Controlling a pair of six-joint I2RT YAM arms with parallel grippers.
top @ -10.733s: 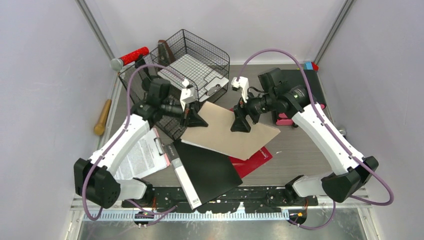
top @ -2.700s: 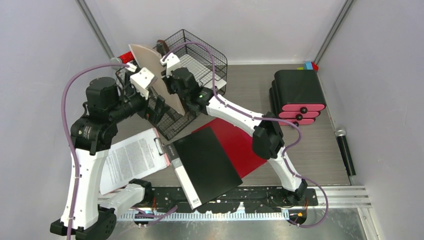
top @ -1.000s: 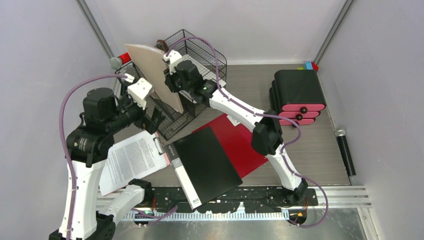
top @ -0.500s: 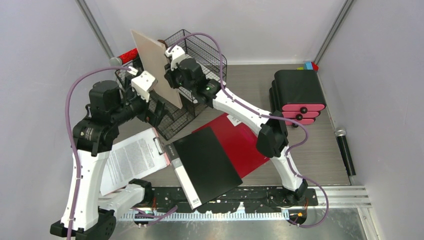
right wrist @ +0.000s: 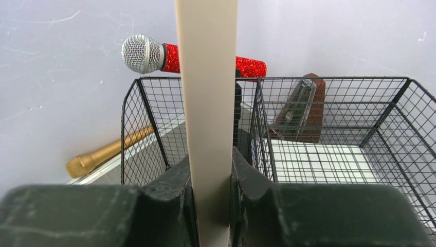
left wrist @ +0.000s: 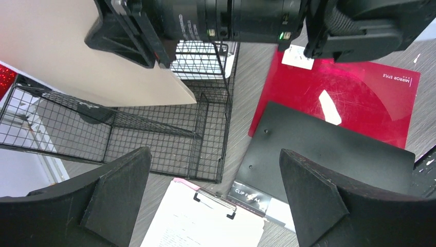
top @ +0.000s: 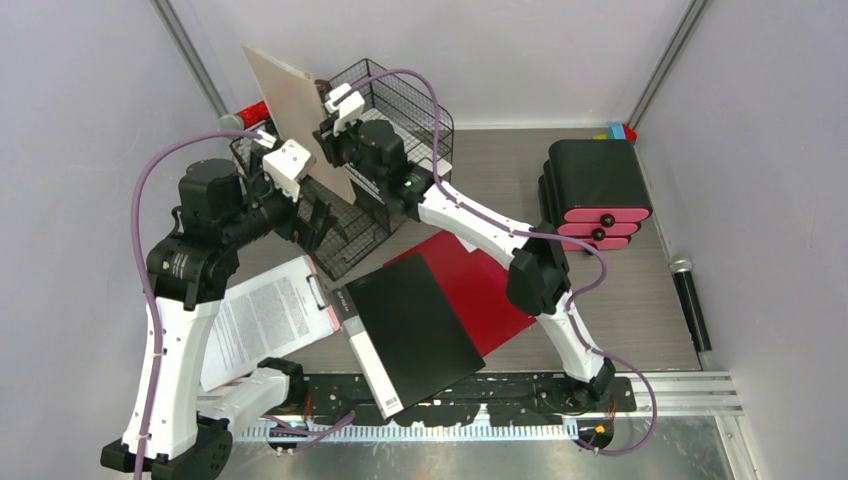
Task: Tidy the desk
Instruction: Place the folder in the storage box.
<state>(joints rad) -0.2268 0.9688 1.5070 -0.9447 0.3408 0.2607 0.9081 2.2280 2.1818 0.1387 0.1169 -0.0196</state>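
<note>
Top external: a tan sheet (top: 285, 105) is held on edge by the right hand (top: 326, 138) over the black wire rack (top: 405, 100) at the back left of the grey worktop (top: 640, 310), which is bounded by lilac walls (top: 90, 150). Left wrist: the left hand (left wrist: 215, 153) is seen spread wide, nothing in it, above a clipboard (left wrist: 205, 229) and a black folder (left wrist: 329, 149). Right wrist: the sheet is seen clamped between both pads (right wrist: 177, 188).

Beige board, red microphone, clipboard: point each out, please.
Beige board (top: 288, 105): top view, flat face.
Red microphone (right wrist: 143, 53): right wrist view, mesh head.
Clipboard (left wrist: 200, 229): left wrist view, top sheet.
</note>
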